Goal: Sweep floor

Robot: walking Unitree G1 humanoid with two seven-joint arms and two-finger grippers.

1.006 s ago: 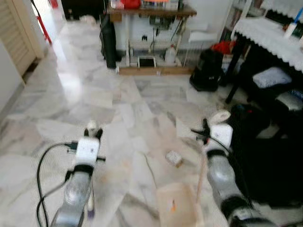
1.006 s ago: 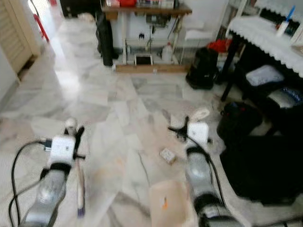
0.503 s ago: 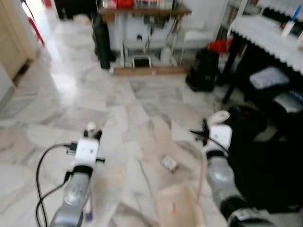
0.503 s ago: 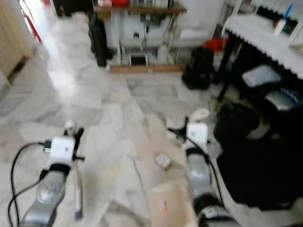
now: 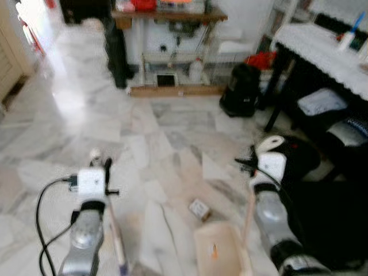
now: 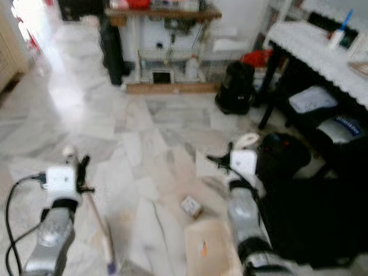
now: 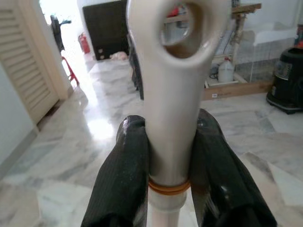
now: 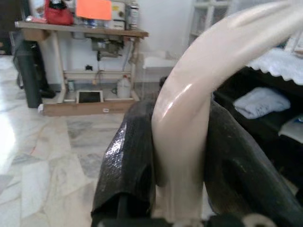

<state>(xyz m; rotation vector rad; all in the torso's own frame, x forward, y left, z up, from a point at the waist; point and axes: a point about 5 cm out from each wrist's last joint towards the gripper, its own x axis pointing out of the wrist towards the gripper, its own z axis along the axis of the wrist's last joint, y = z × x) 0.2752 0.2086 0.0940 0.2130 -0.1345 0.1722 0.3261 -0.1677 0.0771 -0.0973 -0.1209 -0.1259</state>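
My left gripper [image 5: 101, 166] is shut on the top of a cream broom handle [image 7: 173, 71] that has a hole at its end. The broom stick [image 5: 115, 233] slants down toward the floor by my left arm. My right gripper [image 5: 258, 156] is shut on the curved cream dustpan handle [image 8: 189, 109]. Below it the beige dustpan [image 5: 215, 252] rests on the marble floor. A small box lies just beyond the pan's mouth, between the two arms.
A wooden table [image 5: 161, 14] with clutter under it stands at the back. A black bag [image 5: 241, 89] sits beside it. A table with a white lace cloth [image 5: 322, 49] and dark bags [image 5: 328, 195] crowd the right. A louvred door [image 5: 8, 63] is on the left.
The camera has shifted, so the room sits differently in the picture. My left arm and broom stand a little further left, the stick slanting more. Both grips are unchanged.
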